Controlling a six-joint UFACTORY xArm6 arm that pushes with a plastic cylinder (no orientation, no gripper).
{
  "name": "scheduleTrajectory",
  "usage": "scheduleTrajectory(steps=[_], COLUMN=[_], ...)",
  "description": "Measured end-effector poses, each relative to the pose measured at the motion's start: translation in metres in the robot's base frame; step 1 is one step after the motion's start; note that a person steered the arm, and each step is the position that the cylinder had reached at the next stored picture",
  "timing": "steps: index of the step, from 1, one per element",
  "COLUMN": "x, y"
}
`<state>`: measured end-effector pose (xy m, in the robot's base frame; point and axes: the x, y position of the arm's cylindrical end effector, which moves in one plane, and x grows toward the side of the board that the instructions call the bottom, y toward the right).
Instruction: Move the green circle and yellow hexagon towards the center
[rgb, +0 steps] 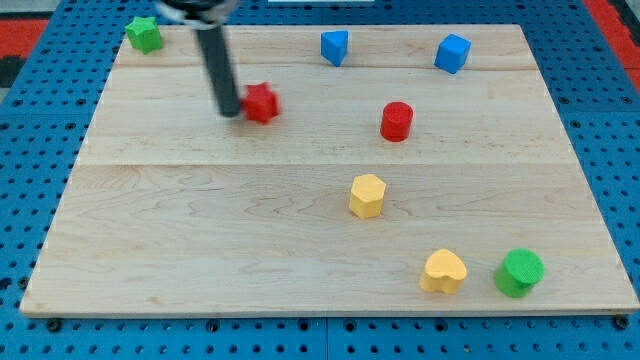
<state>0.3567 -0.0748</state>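
Note:
The green circle sits near the board's bottom right corner. The yellow hexagon lies a little right of the board's middle. My tip is at the upper left, just left of a red block and touching or nearly touching it. The tip is far from both the green circle and the yellow hexagon.
A yellow heart-shaped block lies just left of the green circle. A red cylinder stands above the hexagon. Two blue blocks sit along the top edge. A green star is at the top left corner.

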Motion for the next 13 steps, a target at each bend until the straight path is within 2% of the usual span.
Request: scheduleTrajectory(steps=[1,2,3,4,5,7,8,9,10,12,13], x=[0.021,0.054,0.098,0.153,0.214,0.228,0.239,0.261,0.261,0.258,0.23], y=[0.068,0.174,0.276,0.353,0.357,0.269,0.349,0.338,0.298,0.255,0.209])
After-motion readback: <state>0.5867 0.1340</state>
